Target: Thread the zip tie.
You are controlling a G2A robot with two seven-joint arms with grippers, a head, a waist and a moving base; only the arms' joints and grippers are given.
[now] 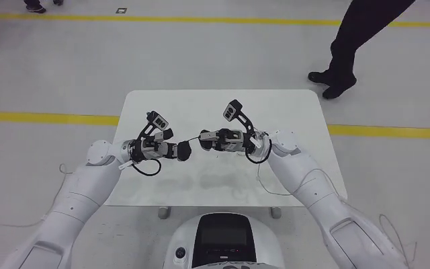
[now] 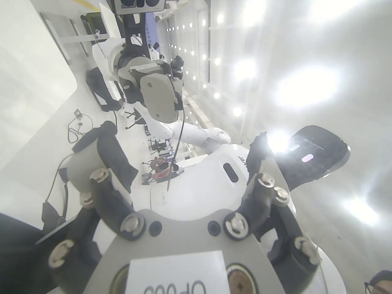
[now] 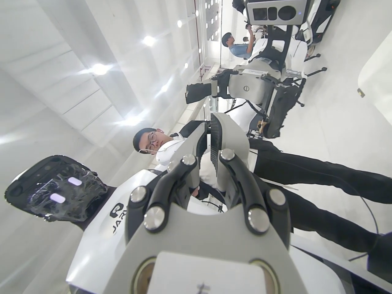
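A thin black zip tie [image 1: 193,140] spans the small gap between my two grippers above the white table. My right gripper [image 1: 204,137] is shut on one end of it. In the left wrist view the right gripper [image 2: 179,93] shows farther off, with the zip tie [image 2: 177,142] hanging from it toward my own fingers. My left gripper [image 2: 183,136] is open, its black-padded fingers [image 2: 107,151] wide apart on either side of the tie's free end. From above, the left gripper [image 1: 181,150] faces the right one. The right wrist view shows my right gripper [image 3: 208,130] nearly closed and the left gripper [image 3: 191,93] beyond it.
The white table [image 1: 222,101] with rounded corners lies under both grippers, which hang over its middle. Grey floor with yellow lines [image 1: 60,118] surrounds the table.
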